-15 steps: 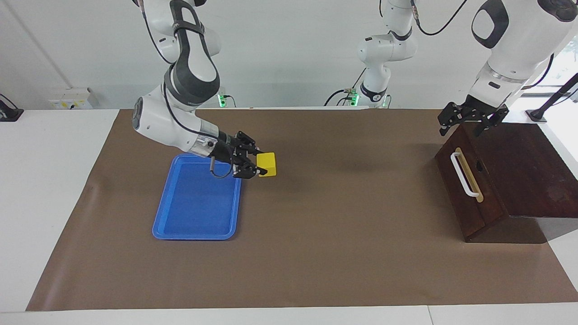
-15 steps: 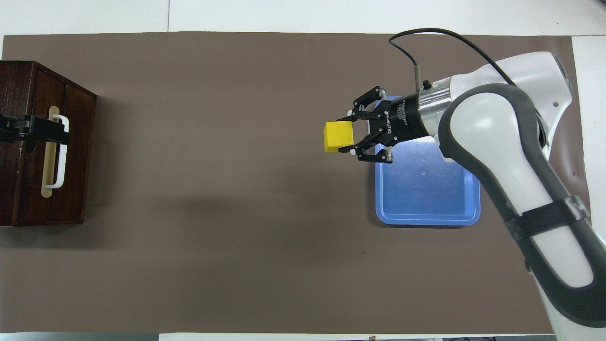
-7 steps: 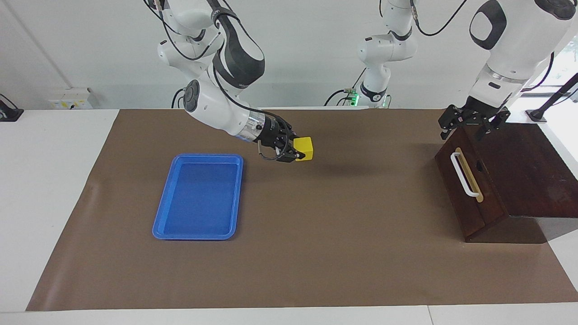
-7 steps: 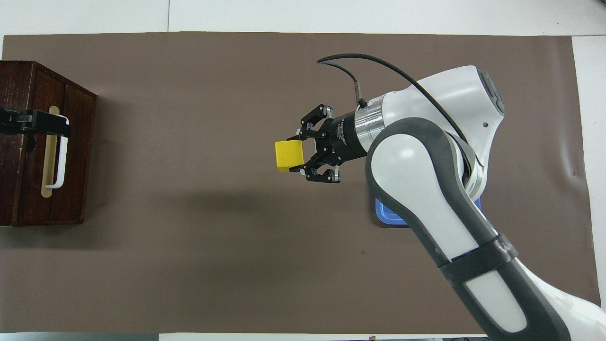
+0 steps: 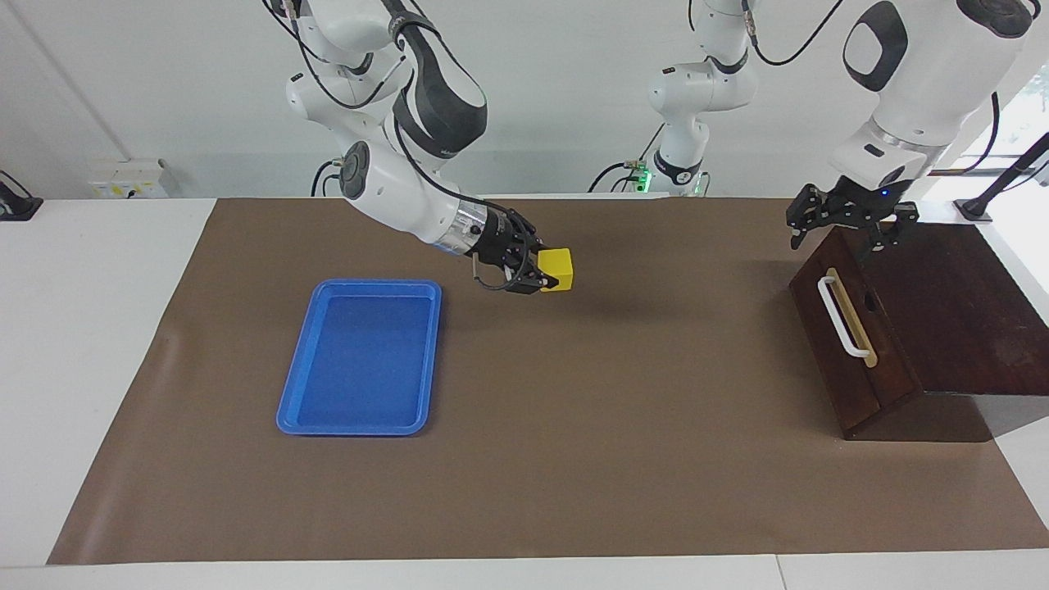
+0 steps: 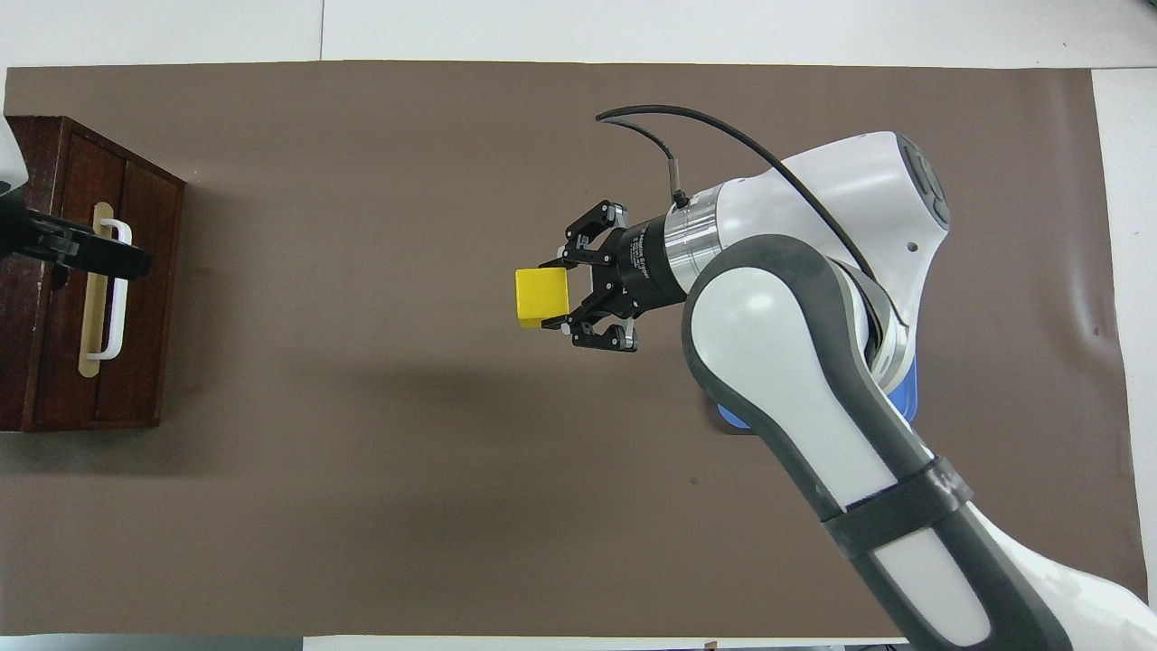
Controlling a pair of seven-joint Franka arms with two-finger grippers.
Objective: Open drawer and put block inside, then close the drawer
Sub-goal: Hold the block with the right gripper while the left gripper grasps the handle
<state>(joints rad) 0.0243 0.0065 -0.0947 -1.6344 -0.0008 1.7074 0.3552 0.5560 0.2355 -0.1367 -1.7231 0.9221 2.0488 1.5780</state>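
Observation:
My right gripper [image 5: 547,275] is shut on the yellow block [image 5: 557,268] and holds it in the air over the brown mat, between the blue tray and the drawer box; the block also shows in the overhead view [image 6: 541,295], at the gripper's [image 6: 560,297] tips. The dark brown drawer [image 5: 852,360] is shut in its wooden box at the left arm's end of the table, with its white bar handle [image 5: 840,315] facing the middle of the table. My left gripper [image 5: 840,223] is open and empty over the box's top front edge, above the handle [image 6: 113,289].
A blue tray [image 5: 361,429] lies empty on the brown mat toward the right arm's end; in the overhead view my right arm covers most of it [image 6: 907,402]. The base of my left arm [image 5: 697,90] stands at the robots' edge of the table.
My right gripper has carried the block away from the tray's edge toward the drawer's end of the table, slowing over the last half second. My left gripper has shifted slightly over the box's front edge.

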